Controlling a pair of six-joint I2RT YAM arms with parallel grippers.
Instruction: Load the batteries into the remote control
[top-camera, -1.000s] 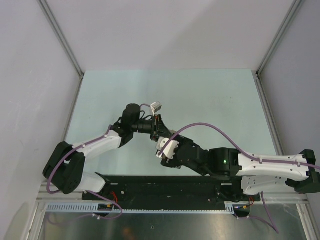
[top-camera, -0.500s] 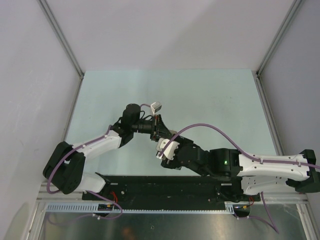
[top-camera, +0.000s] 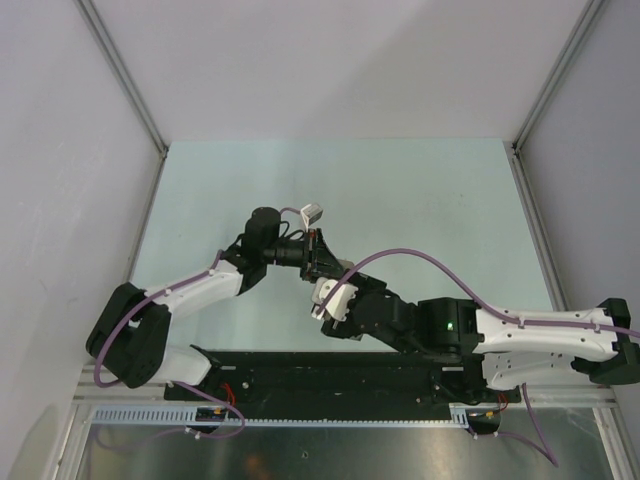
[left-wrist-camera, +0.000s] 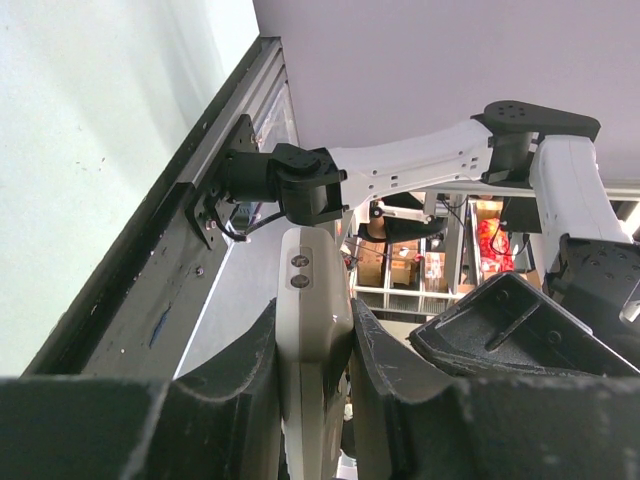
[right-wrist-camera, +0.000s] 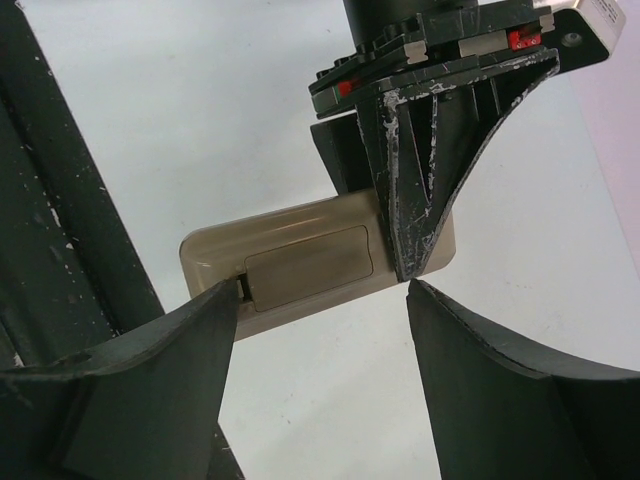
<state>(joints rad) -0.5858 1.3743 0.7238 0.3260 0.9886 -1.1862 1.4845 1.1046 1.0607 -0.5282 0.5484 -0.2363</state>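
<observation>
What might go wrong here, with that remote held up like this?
The left hand alone pinches the remote control off the table; a push from the open right hand could twist it loose. Its fingers sit close by the closed battery cover and may slip off it.

This is a robotics lab test cell rather than a home or a shop. A pale green table (top-camera: 400, 190) sits boxed in by plain white panels (top-camera: 330, 60) on the left, right and far sides, held by bare aluminium posts (top-camera: 125, 78). At the near edge two white-and-black robot arms (top-camera: 190, 290) are bolted to a black base plate (top-camera: 330, 378). Purple cables (top-camera: 420, 252) loop off them, and a slotted cable duct (top-camera: 300, 417) runs along the frame below. Beyond the near edge, the left wrist view shows what looks like storage shelving (left-wrist-camera: 420, 268) with boxes, too blurred to be sure.
</observation>
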